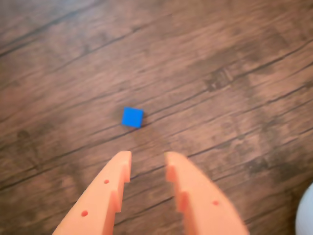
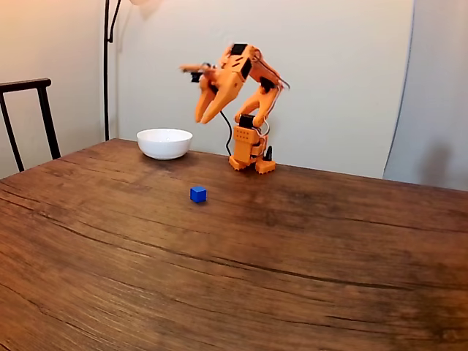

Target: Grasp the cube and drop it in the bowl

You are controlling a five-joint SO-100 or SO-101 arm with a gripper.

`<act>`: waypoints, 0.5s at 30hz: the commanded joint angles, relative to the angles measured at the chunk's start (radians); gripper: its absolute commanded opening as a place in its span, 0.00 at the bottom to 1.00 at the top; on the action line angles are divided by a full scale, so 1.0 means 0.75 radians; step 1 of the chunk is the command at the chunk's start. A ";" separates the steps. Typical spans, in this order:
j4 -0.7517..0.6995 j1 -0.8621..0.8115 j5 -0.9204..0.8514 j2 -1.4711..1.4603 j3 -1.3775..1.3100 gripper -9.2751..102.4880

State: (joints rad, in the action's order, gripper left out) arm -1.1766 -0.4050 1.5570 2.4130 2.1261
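Cube [image 2: 198,194] sits alone on bare table [image 2: 292,278], blue against dark wood, well apart from bowl [image 2: 164,143] and arm base [image 2: 248,153]. Rests flat, one face up, nothing touching it, so open to a grasp from above. In wrist view, appears as a small blue square [image 1: 132,117] just ahead of the fingertips and slightly left of the gap between them, which suggests an approach lined up roughly but not yet centred. Gripper [image 2: 206,120] hangs high in fixed view, pointing down and forward, well above the wood, probably held there to keep the cube in sight before a descent. Fingers [image 1: 105,193] slightly apart, holding nothing, with a gap still narrower than the cube, opening, likely to straddle it. Same gripper in wrist view [image 1: 148,161] enters from the bottom edge, both orange tips tapering toward the cube. Bowl stands near the table's far edge, to the left of the base in fixed view, upright and apparently empty as far as its rim allows a look; also shows as a pale sliver at the lower right corner of wrist view [image 1: 305,215]. Placed close beside the base, so probably a short swing away once the cube is held. Task judged at its start: cube not yet grasped. Next calls for lowering, a small shift left to centre the gap, then closing. Small size may let the cube slip or get nudged by one tip.
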 commanded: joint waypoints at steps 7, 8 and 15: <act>0.025 0.160 -0.143 -0.415 -0.231 0.35; 0.029 0.172 -0.168 -0.444 -0.231 0.36; 0.143 0.268 -0.190 -0.583 -0.225 0.49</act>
State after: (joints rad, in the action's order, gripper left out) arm -1.1045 -0.2163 1.4205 1.9834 1.9988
